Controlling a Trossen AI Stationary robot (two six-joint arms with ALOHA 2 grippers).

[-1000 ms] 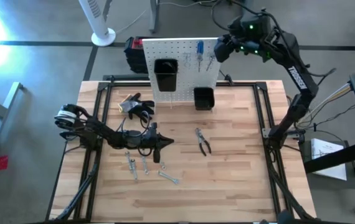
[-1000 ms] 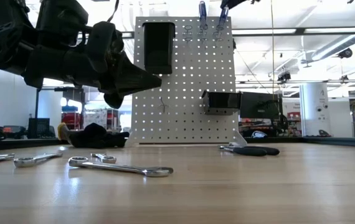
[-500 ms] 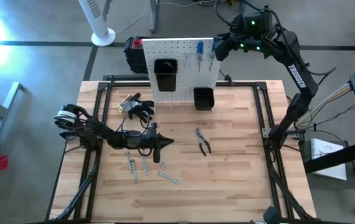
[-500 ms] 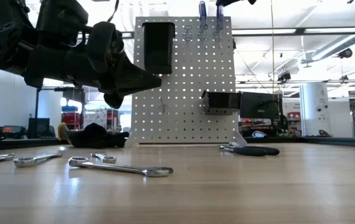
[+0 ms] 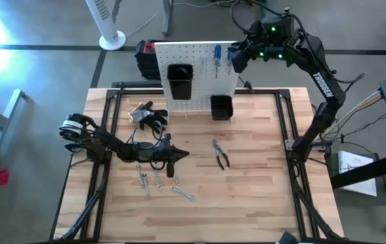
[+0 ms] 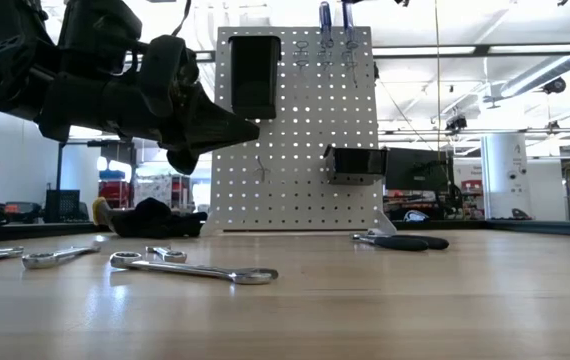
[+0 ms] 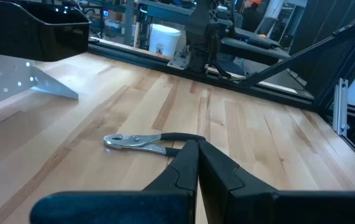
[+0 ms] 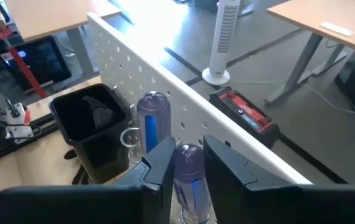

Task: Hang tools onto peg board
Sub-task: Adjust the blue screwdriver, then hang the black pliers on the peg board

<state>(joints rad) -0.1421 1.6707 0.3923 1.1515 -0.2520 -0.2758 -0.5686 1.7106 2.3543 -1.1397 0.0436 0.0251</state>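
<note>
The peg board (image 5: 191,71) stands upright at the table's (image 5: 261,203) far edge. At its top edge the right gripper (image 8: 187,163) has its jaws around the blue handle of a screwdriver (image 8: 189,177), just beside a second screwdriver (image 8: 152,127) already hung. If the jaws release before the shaft seats in its holder, the tool could tip and fall behind the board; a sideways nudge could also knock the neighbour loose. The left gripper (image 7: 197,163), jaws clenched and empty, waits over the table near the pliers (image 7: 141,142).
</note>
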